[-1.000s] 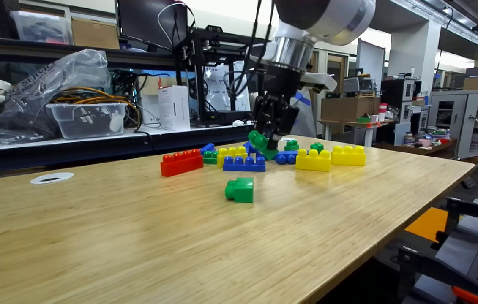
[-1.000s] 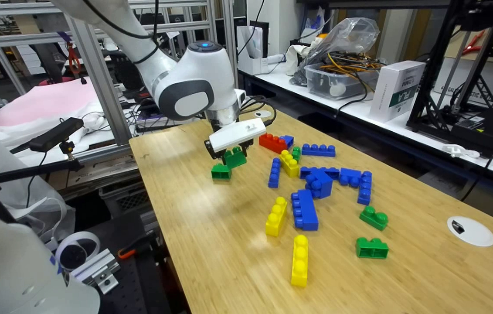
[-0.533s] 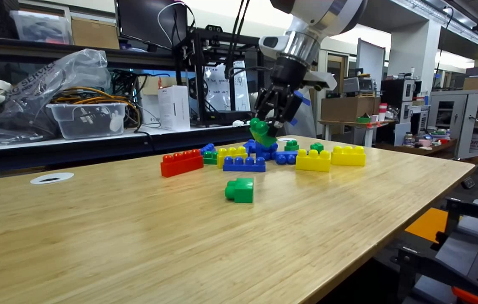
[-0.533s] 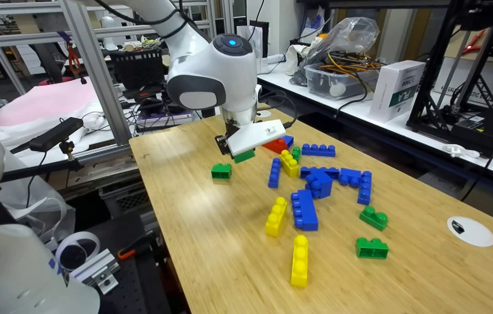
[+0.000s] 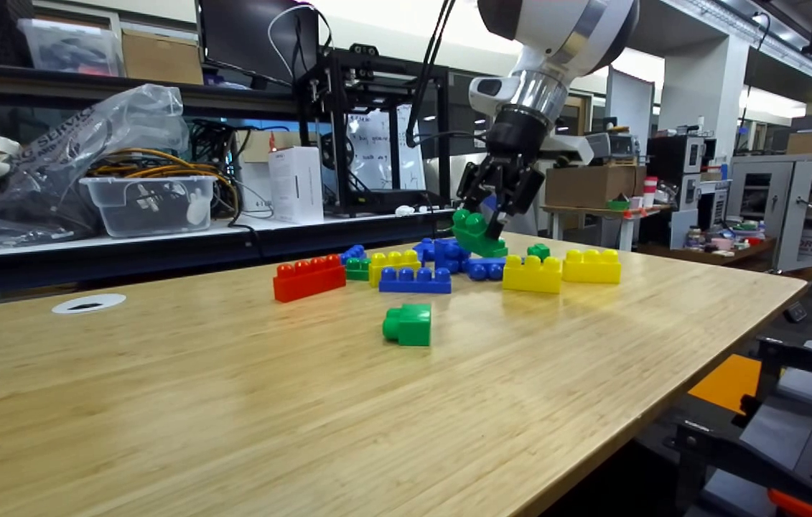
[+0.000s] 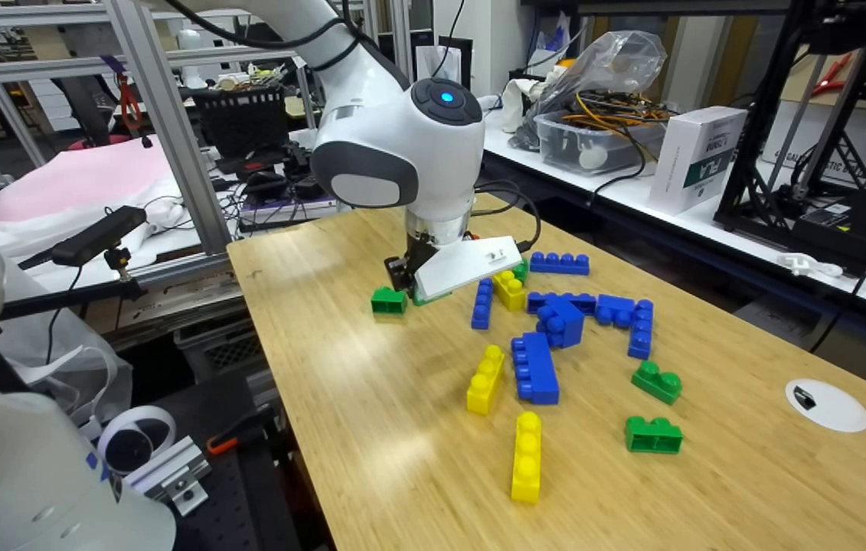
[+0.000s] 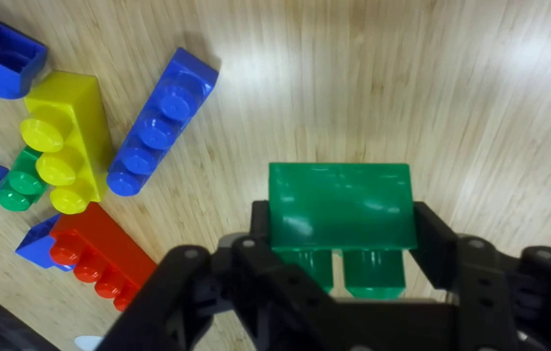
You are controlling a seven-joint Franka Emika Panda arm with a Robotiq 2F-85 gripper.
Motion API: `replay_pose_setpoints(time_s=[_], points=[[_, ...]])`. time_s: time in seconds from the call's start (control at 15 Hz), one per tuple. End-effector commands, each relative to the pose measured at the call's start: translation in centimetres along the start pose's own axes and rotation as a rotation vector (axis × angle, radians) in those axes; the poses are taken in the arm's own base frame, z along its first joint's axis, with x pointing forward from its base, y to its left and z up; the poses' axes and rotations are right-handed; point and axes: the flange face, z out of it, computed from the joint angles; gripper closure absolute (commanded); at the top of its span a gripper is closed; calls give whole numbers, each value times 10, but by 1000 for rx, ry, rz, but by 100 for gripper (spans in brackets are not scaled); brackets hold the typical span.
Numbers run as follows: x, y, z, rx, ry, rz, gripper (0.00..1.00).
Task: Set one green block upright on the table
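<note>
Hanging tilted above table [image 5: 233, 402]: green block [image 7: 341, 204] between 2 fingertips [image 7: 432, 234] of gripper [image 7: 343, 225].

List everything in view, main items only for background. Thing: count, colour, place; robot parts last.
table: 1, pale wood-grain, foreground
green block: 1, green, gripped above table
loose green bricks: 4, green, on table
yellow bricks: 3, yellow, on table
blue bricks: at least 8, blue, on table
red brick: 1, red, on table beside a blue brick
white discs: 2, white, on tabletop
cable bin: 1, transparent, on bench
plastic bag: 1, transparent, on bench
white box: 1, white, on bench
black-framed machine: 1, black, on bench
arm: 1, mostly white, over table
gripper: 1, black, closed on the green block
</note>
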Motion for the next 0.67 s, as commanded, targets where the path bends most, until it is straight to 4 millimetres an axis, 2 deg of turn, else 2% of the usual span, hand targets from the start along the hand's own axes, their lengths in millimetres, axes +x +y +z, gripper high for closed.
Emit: replay_pose_setpoints(time_s=[0.0, 0.6], points=[[-2, 2, 5, 23, 46, -30, 55], [-14, 10, 34, 68, 96, -83, 55]])
